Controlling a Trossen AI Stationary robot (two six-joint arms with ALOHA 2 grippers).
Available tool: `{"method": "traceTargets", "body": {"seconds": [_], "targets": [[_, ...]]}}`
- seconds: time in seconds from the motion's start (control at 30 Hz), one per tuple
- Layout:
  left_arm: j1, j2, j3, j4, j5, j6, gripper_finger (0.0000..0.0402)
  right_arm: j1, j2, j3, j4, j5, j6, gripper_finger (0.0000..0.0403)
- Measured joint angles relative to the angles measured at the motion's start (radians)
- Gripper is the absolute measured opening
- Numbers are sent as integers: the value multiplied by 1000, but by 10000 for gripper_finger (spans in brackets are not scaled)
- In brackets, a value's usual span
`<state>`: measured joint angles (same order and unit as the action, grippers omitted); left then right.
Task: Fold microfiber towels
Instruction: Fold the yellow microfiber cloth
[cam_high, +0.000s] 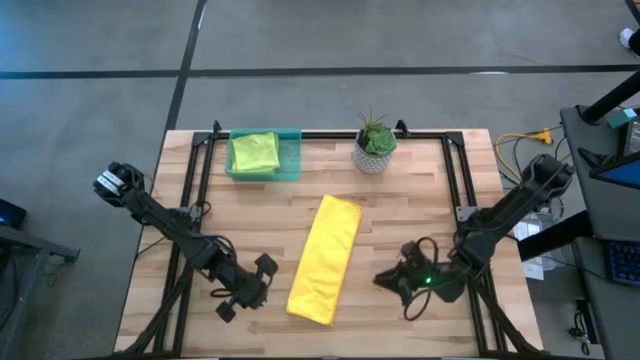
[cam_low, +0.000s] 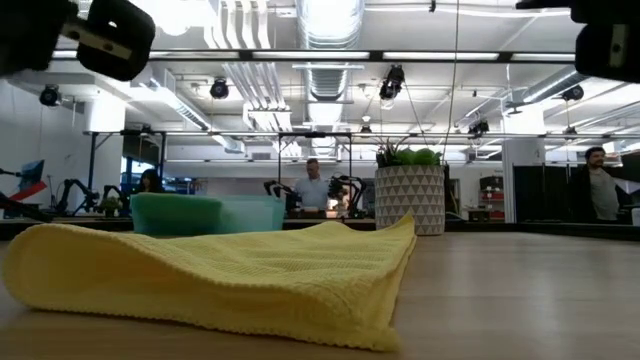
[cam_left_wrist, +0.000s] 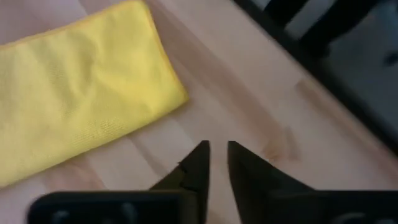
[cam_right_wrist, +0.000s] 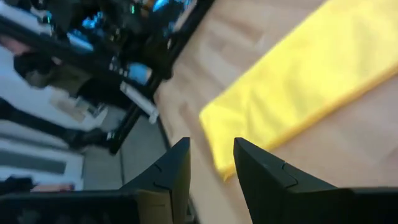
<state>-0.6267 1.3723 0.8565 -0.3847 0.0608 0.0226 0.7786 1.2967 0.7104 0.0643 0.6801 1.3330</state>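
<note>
A yellow microfiber towel (cam_high: 325, 260) lies folded into a long strip in the middle of the wooden table, flat on the boards, also seen in the low view (cam_low: 250, 270). My left gripper (cam_high: 256, 286) hovers left of the towel's near end (cam_left_wrist: 74, 81), its fingers a narrow gap apart with nothing between them. On the towel's right, my right gripper (cam_high: 384, 278) hovers open and empty, and the towel's near end (cam_right_wrist: 298, 87) shows beyond its fingers. A lime green towel (cam_high: 253, 152) lies in the see-through green tray (cam_high: 290, 160) at the far left.
A small potted plant (cam_high: 375, 145) stands at the far edge, right of the tray. Black frame rails (cam_high: 195, 190) run along the table's left and right sides. Bare wood lies on both sides of the yellow towel. People show in the room behind (cam_low: 315, 185).
</note>
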Motion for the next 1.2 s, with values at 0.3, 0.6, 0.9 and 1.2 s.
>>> {"method": "traceTargets", "body": {"seconds": [0.3,0.6,0.9,1.2], "targets": [[-2,167,15,96,-65,301,193,2,144,0,183,-115,67,118],[3,324,60,205,-197,463,244,7,131,4,211,-137,66,118],[5,430,116,303,-152,459,237,7,99,5,202,-137,47,118],[5,436,107,322,-149,401,117,7,98,5,202,-137,28,118]]}}
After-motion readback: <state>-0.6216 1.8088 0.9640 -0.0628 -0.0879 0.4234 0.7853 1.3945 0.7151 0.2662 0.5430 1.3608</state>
